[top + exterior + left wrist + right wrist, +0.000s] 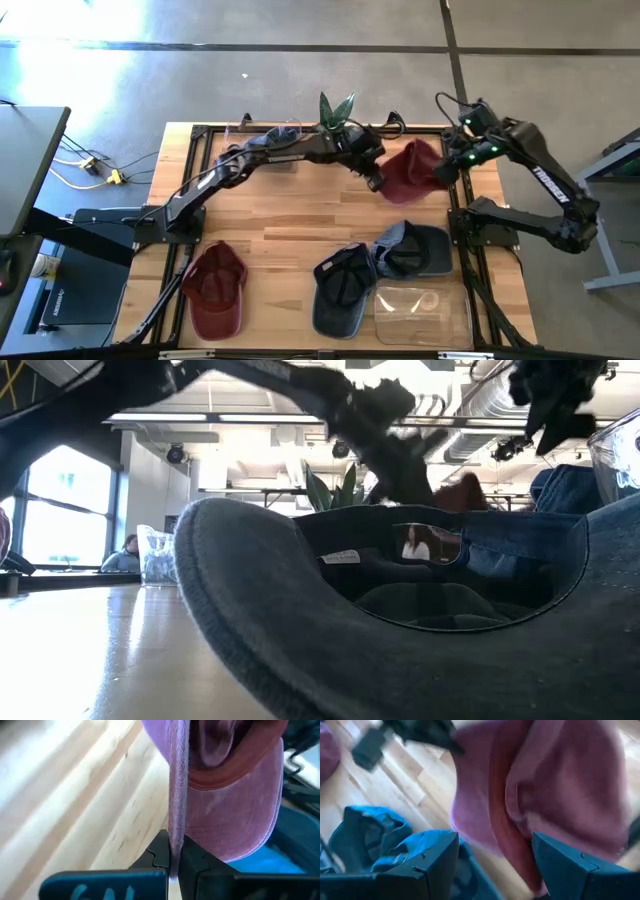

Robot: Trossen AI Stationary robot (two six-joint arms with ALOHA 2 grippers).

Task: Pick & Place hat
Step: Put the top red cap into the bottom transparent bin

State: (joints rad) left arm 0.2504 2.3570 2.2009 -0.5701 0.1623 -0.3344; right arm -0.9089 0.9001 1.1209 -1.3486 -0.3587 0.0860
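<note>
Arms meet over the table's [290, 215] back: left gripper [175, 862] pinches the red hat's [412, 170] brim, right gripper [495, 862] gapes wide beside it.

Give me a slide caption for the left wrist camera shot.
Left tool shut on the brim edge of a maroon cap above the wooden table.

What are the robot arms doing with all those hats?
The left hand is shut on the brim of a maroon cap, holding it at the far right part of the wooden table. The right hand is open right beside that cap. Another maroon cap and two dark blue caps lie along the near side.
</note>
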